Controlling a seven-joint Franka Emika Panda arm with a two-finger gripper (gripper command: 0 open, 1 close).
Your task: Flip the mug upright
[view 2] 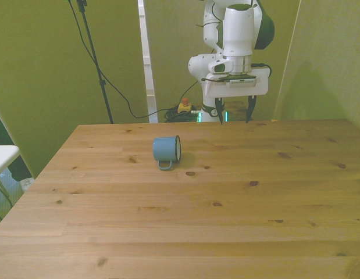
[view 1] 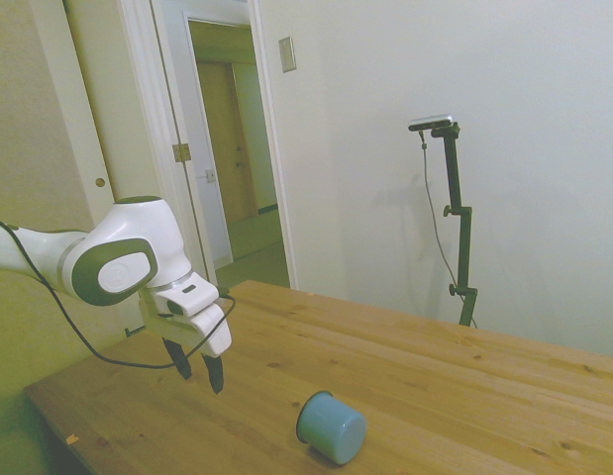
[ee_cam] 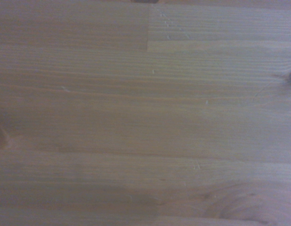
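Observation:
The light blue mug (view 2: 166, 151) lies on its side on the wooden table (view 2: 226, 221), its open mouth toward the front view's right and its handle down on the wood. From the side the mug (view 1: 332, 427) shows its round end near the table's near edge. My gripper (view 2: 233, 112) hangs above the table's far edge, apart from the mug and toward the front view's right of it. Its dark fingers point down, open, with nothing between them. In the side view my gripper (view 1: 198, 369) is left of the mug. Only bare wood grain (ee_cam: 145, 113) shows at the wrist.
A white object (view 2: 2, 157) juts in beyond the table edge at the front view's left. An open doorway (view 1: 232, 148) and a white wall stand behind the table. Cables (view 2: 168, 113) lie on the floor behind the far edge.

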